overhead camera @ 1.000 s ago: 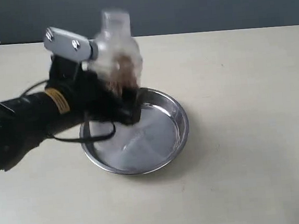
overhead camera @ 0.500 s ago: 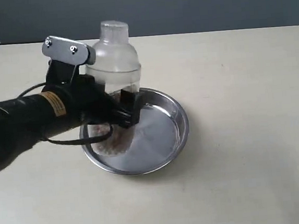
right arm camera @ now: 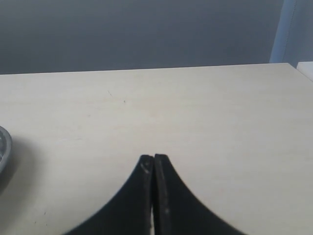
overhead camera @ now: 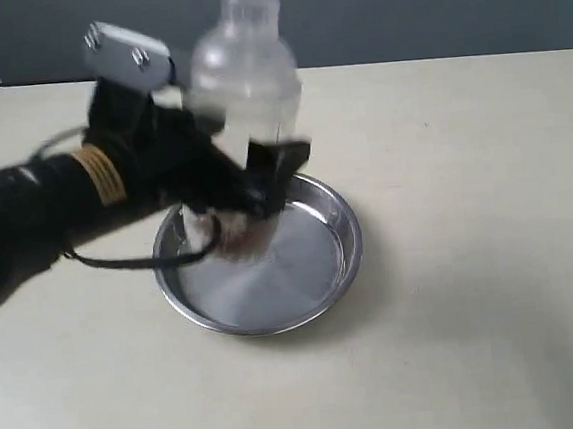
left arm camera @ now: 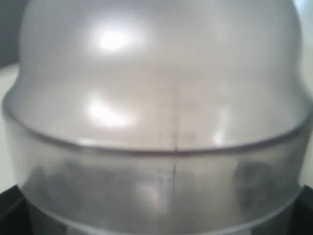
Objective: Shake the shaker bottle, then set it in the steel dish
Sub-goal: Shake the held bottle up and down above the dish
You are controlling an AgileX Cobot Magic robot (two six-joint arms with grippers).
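Observation:
The shaker bottle (overhead camera: pixel 247 87) is held upright and blurred with motion above the back left part of the steel dish (overhead camera: pixel 311 268). Its frosted dome and clear cap show at the top; brownish granules show low in its body. My left gripper (overhead camera: pixel 249 193) is shut on the bottle's body, one black finger (overhead camera: pixel 275 170) across its front. In the left wrist view the bottle (left arm camera: pixel 161 107) fills the frame and hides all but the tips of the fingers. My right gripper (right arm camera: pixel 153 159) is shut on nothing over bare table, out of the exterior view. A sliver of the dish (right arm camera: pixel 3 147) shows in the right wrist view.
The cream table (overhead camera: pixel 467 209) stretches to the right of the dish and in front of it. A dark wall runs along the table's far edge. A black cable (overhead camera: pixel 120 261) hangs from the left arm over the dish's left rim.
The bottle rose, dropped toward the dish, and has now gone up again and a little to the right, still held by the left gripper. The dish has stayed in place.

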